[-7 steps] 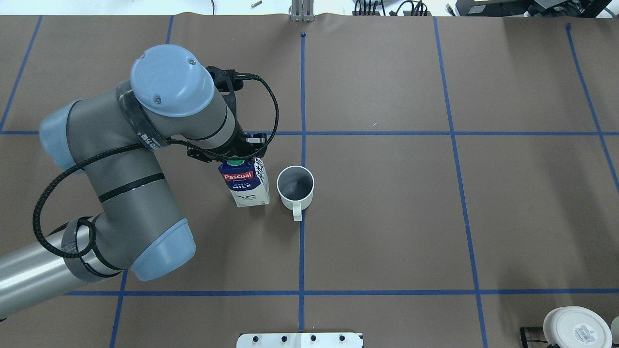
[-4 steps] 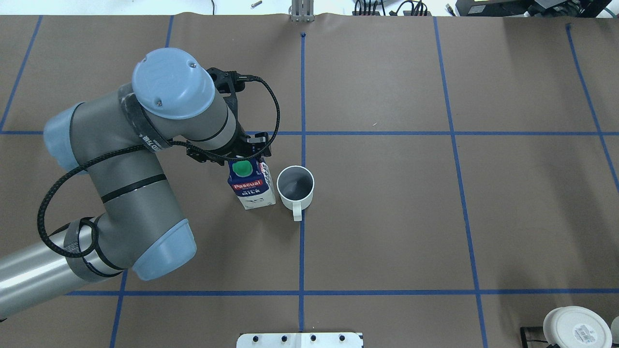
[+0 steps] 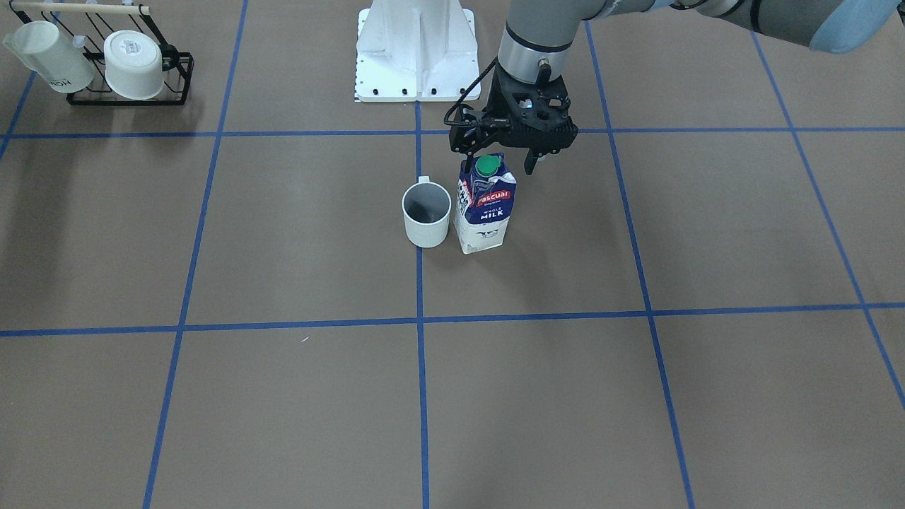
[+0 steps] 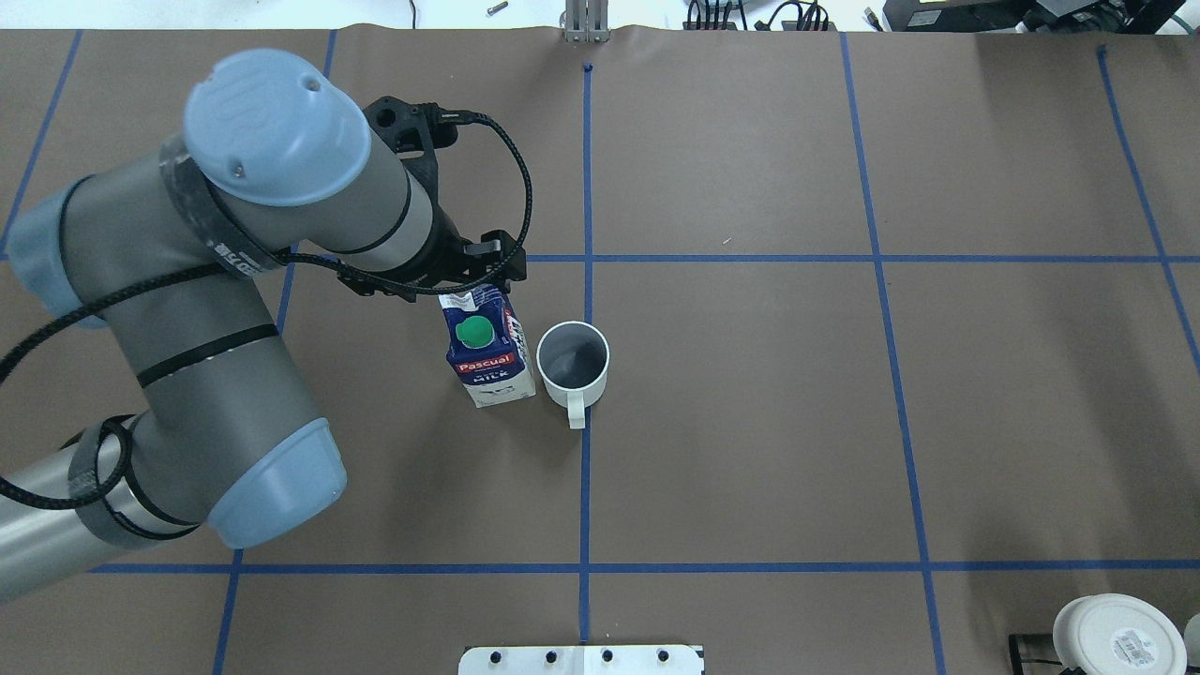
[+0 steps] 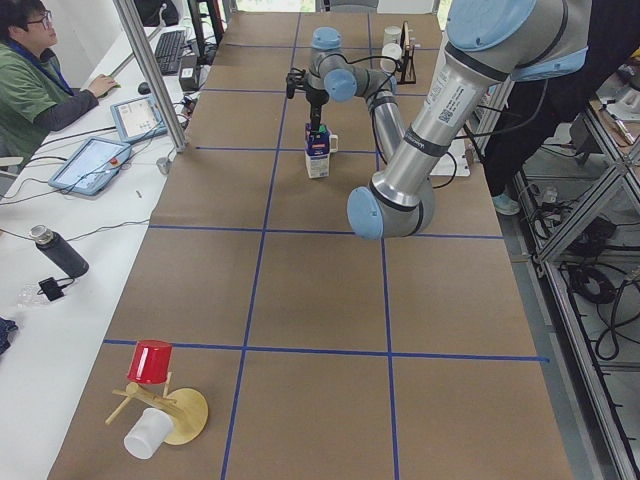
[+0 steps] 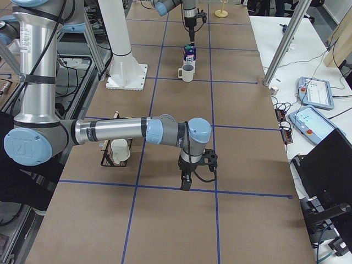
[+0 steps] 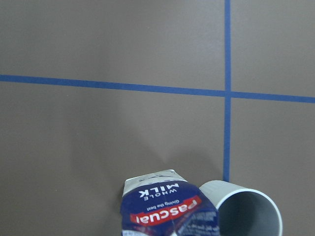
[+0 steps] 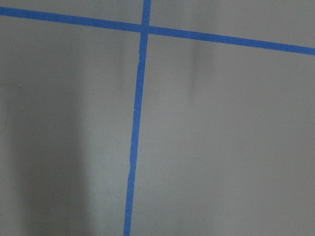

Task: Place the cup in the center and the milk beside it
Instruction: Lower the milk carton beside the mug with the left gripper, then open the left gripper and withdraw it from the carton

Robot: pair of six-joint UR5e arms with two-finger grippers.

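Observation:
The milk carton (image 4: 487,361) stands upright on the brown gridded surface (image 4: 750,394), with its green cap on top. It also shows in the front view (image 3: 486,212) and the left wrist view (image 7: 167,209). The small white-grey cup (image 4: 573,361) stands right beside it on the middle blue tape line, handle toward the robot, and shows in the front view (image 3: 426,212) too. My left gripper (image 3: 498,161) hovers just above the carton's top, open and empty. My right gripper (image 6: 187,184) shows clearly only in the exterior right view, low over bare table far from both; I cannot tell its state.
A black wire rack (image 3: 127,95) with two other white cups stands at the table's corner on my right; one cup's base also shows in the overhead view (image 4: 1116,637). The white robot base plate (image 3: 417,49) is behind the cup. A red cup (image 5: 152,360) hangs on a wooden stand at the far left end.
My left gripper set the carton upright next to the cup, let go of it, and has risen. The cup has not moved.

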